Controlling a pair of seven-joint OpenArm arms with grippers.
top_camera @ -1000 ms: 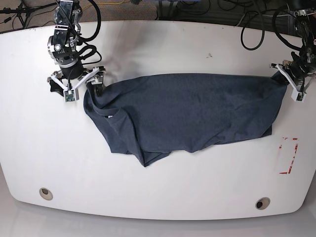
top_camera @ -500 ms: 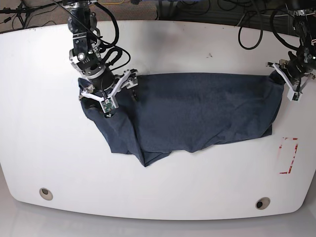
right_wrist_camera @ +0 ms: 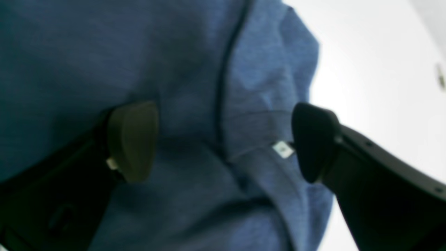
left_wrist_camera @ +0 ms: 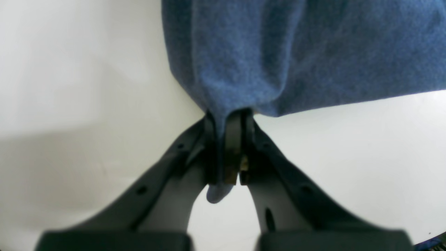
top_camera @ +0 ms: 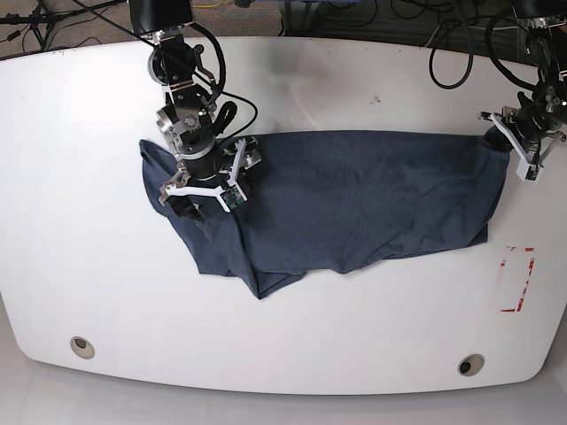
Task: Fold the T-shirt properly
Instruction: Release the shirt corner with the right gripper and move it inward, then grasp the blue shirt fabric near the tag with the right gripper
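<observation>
Spread across the white table [top_camera: 372,71]: the navy T-shirt [top_camera: 354,199], long axis running side to side in the base view, collar end toward that view's left, far end at the right edge. Lower left portion bunched into a point hanging toward the near edge.

Pinched at the far corner by the left gripper [top_camera: 516,146], fingers clamped tight on a fold of cloth; seen close in the left wrist view, the left gripper [left_wrist_camera: 230,118] with the T-shirt [left_wrist_camera: 299,55] drawn into a narrow tuck between the pads and a small nub of fabric poking out behind them.

Poised over the collar end, the right gripper [top_camera: 209,186], fingers splayed wide and grasping nothing. Contact with the cloth not discernible from above. In the right wrist view, the right gripper [right_wrist_camera: 223,143] straddling the T-shirt [right_wrist_camera: 188,62], with the ribbed neckband and a small white tag [right_wrist_camera: 283,149] just beside one finger.

Tag mostly hidden under the arm in the base view. Lettering not visible in any view. Both wrist views soft and blurred, shirt cut off at the frame edges. Red outlined mark [top_camera: 518,279] on the table near the shirt's right end, visible only from above.
</observation>
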